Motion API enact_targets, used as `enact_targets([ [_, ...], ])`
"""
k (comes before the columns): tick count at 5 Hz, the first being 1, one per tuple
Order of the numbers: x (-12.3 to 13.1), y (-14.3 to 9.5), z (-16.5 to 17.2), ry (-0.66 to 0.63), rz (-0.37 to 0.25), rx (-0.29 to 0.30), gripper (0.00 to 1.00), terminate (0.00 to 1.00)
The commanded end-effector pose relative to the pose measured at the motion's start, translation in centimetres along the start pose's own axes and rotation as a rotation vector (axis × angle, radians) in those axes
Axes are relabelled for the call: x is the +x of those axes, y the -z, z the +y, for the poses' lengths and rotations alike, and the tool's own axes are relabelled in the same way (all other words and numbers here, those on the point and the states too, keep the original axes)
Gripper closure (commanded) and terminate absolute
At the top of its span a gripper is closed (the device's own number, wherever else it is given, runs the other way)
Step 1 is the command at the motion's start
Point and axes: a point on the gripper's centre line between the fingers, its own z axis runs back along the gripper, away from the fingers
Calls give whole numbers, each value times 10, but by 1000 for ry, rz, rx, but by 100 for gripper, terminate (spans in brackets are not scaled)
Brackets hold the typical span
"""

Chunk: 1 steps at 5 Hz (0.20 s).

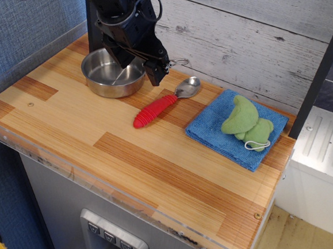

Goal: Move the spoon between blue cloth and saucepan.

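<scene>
The spoon is seen lying flat on the wooden counter, in the gap between the saucepan and the blue cloth. Its red ribbed handle is pointed toward the front left; its silver bowl is turned toward the back wall, near the cloth's left corner. The spoon is not touched by the gripper.

The saucepan is stood upright at the back left of the counter. Its visible interior is bare steel; part of it is hidden behind the arm, so the whole inside cannot be checked. A thin wire loop is seen projecting from behind the gripper toward the wall.

A green plush toy is rested on the blue cloth, toward its right half, with a small white cord loop at its front.

The gripper is held above the saucepan's right rim, clear of the spoon. Nothing is seen held in it; whether the fingers are spread or closed cannot be told, as the dark parts overlap
</scene>
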Motion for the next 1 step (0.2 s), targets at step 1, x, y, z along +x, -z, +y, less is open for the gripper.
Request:
enact_targets([
  [1,-3,-13,4,5,-38,14,0,100],
])
